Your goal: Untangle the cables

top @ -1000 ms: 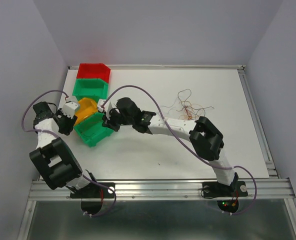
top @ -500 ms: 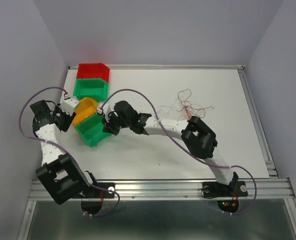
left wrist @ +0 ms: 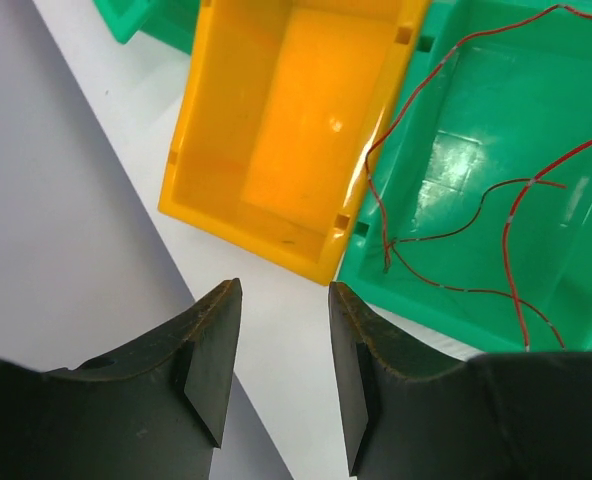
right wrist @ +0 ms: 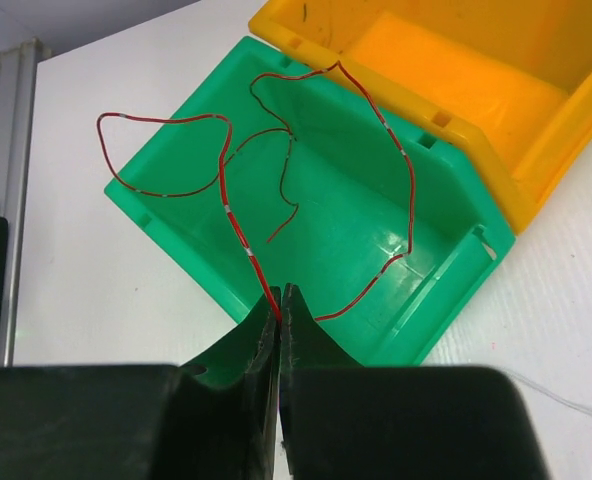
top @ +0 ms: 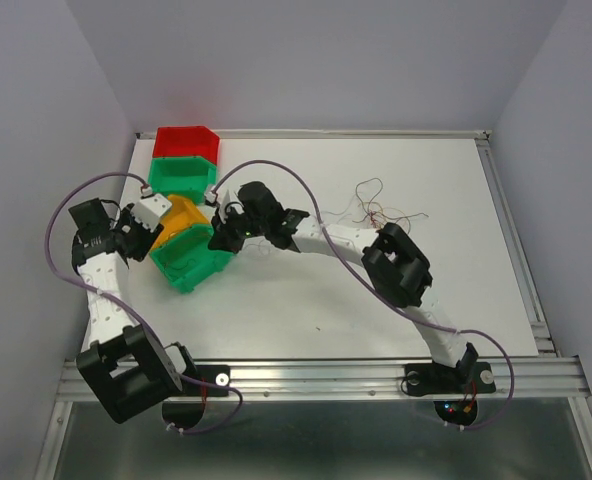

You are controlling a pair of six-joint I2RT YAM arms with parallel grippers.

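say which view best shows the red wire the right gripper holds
Right wrist: the red wire, pinched in the right gripper, loops over the green bin. Left wrist shows only strands in that bin; in the top external view it is too thin to see.

Curly red cable (right wrist: 238, 232) above green bin (right wrist: 356, 215)

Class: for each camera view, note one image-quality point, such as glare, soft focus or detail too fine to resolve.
Left wrist: white glare on the floor of the green bin; the left gripper, open, looks dark and slightly soft. Right wrist: the red wire is sharp, and the right gripper shut on it is near-black. Top external: even light, but the loose cables barely resolve.
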